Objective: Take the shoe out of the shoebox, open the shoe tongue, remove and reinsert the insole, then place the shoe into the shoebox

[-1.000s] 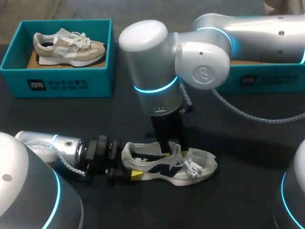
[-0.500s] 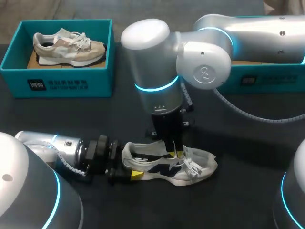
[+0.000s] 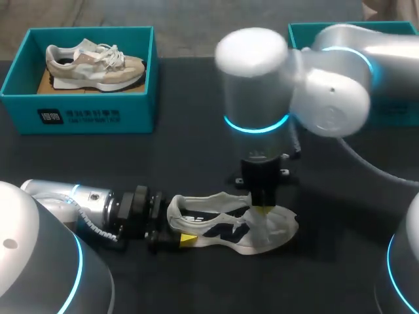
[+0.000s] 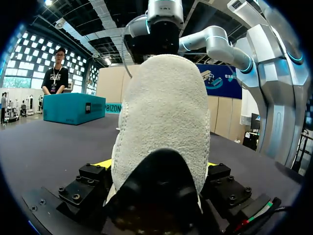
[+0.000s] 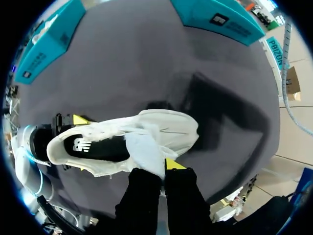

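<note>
1. The desk [image 3: 183, 163] carries two teal boxes. The one far beyond the heel end of the white shoe [image 3: 222, 229] is a shoebox [image 3: 78, 114] with a beige shoe [image 3: 91, 64] in it. The other shoebox [image 3: 399, 108] stands far beyond the white shoe's toe end.
2. The white shoe stands on its sole on the desk, well clear of both boxes, so the taking-out step looks done.
3. The left gripper [image 3: 175, 232] is at the shoe's heel, its jaws closed on the heel from both sides and steadying it.
4. The right gripper [image 5: 162, 169] stands over the shoe's laced middle, its jaws nearly together and pinching a pale flap [image 5: 144, 149] lifted from the shoe's opening. This is probably the tongue being opened.
5. By that reading, the insole has yet to come out and go back in, and the shoe has yet to be boxed.
6. The right arm hides most of the box beyond the toe, so its contents cannot be told.
7. The insole is visible inside the shoe. Whether the flap is the tongue is uncertain.
</note>
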Controlling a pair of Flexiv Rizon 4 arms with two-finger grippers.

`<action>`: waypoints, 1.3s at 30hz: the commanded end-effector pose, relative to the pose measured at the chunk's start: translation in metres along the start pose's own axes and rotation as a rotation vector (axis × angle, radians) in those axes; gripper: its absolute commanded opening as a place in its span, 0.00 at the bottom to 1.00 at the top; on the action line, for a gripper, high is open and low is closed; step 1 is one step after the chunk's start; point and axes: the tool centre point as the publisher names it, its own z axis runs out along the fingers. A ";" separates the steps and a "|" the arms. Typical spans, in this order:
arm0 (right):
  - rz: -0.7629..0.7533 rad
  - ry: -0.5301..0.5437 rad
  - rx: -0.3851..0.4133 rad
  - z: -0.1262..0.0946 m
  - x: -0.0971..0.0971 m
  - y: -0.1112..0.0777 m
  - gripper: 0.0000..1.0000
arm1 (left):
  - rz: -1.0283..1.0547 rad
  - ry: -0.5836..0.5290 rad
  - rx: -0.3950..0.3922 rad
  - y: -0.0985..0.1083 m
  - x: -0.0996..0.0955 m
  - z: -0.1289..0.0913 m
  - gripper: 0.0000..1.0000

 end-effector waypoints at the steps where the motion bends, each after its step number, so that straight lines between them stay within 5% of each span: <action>1: -0.004 0.255 -0.021 0.003 -0.039 -0.002 0.00 | -0.001 0.000 -0.003 0.000 0.000 0.000 0.00; 21: -0.056 0.435 0.040 0.049 -0.064 0.006 0.05 | -0.001 0.000 -0.003 0.000 0.000 0.000 0.00; 23: -0.061 0.437 0.044 0.050 -0.061 0.005 0.14 | -0.001 0.000 -0.003 0.000 0.000 0.000 0.00; 25: -0.070 0.432 0.043 0.047 -0.057 0.003 0.45 | -0.001 0.000 -0.003 0.000 0.000 0.000 0.00; 27: -0.076 0.421 0.036 0.041 -0.055 0.001 1.00 | -0.001 0.000 -0.003 0.000 0.000 0.000 0.00; 39: -0.143 0.220 -0.033 -0.025 -0.042 -0.014 1.00 | -0.001 0.000 -0.003 0.000 0.000 0.000 0.00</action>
